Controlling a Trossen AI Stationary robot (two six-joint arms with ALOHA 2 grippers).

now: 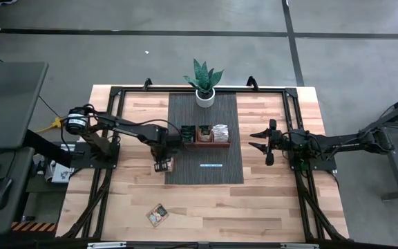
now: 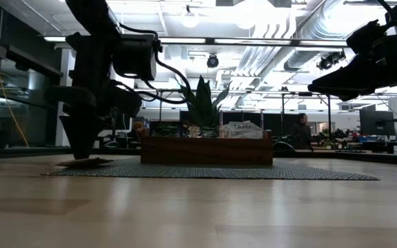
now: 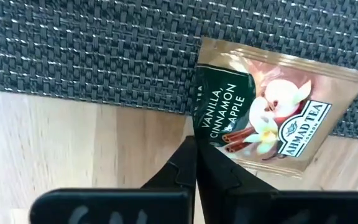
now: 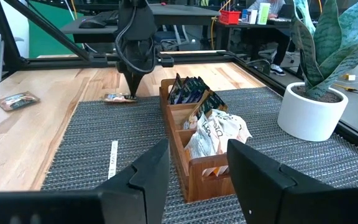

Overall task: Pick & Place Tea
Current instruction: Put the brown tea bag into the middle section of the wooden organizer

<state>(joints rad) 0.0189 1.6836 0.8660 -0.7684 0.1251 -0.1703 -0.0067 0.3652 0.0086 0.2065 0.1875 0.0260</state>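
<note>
Packet (image 3: 272, 112) pinched at its edge by left hand (image 3: 196, 163).

L tool (image 1: 162, 164) closed, R tool (image 1: 262, 141) open

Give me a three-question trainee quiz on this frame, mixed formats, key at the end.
1. True or false: the left gripper is shut on the edge of the tea packet at the mat's edge.
2. Multiple choice: the right gripper is A) open, holding nothing, right of the mat; B) shut on a packet; C) inside the wooden tray.
3. Fill in: another loose tea packet lies on the bare ____ near the table's front edge.

Key: 1 true; 2 A; 3 wood.
</note>
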